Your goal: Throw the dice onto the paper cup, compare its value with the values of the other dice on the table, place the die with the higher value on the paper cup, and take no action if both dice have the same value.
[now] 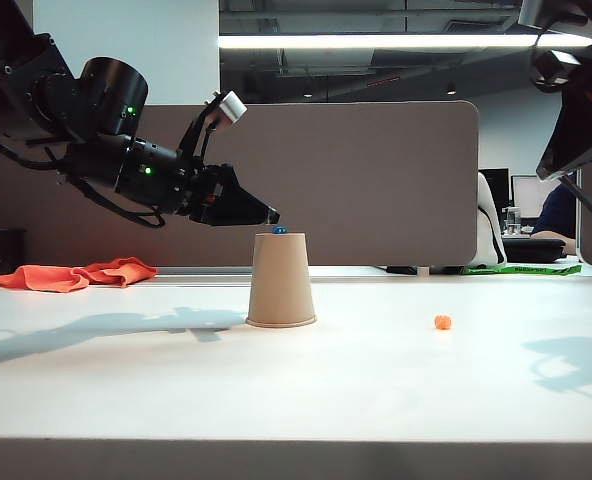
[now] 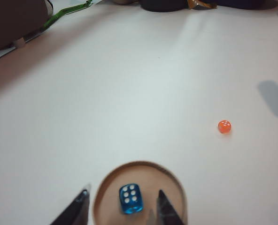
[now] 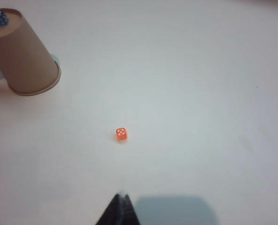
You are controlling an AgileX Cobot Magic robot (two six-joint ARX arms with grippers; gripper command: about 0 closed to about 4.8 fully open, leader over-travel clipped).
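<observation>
- While you look at the paper cup [image 1: 281,280], standing upside down on the table [image 1: 376,380], note the blue dice [image 2: 130,198] resting on its upturned base, six pips up.
- Your left gripper [image 2: 121,200] hovers just above the cup's top, jaws part open, one finger on either side of the blue dice without touching it.
- You'll find the other dice [image 3: 121,134], orange, lying on the table well apart from the cup.
- Your right gripper [image 3: 120,208] hangs above the table near the orange one, farther from the cup, jaws closed on nothing.
</observation>
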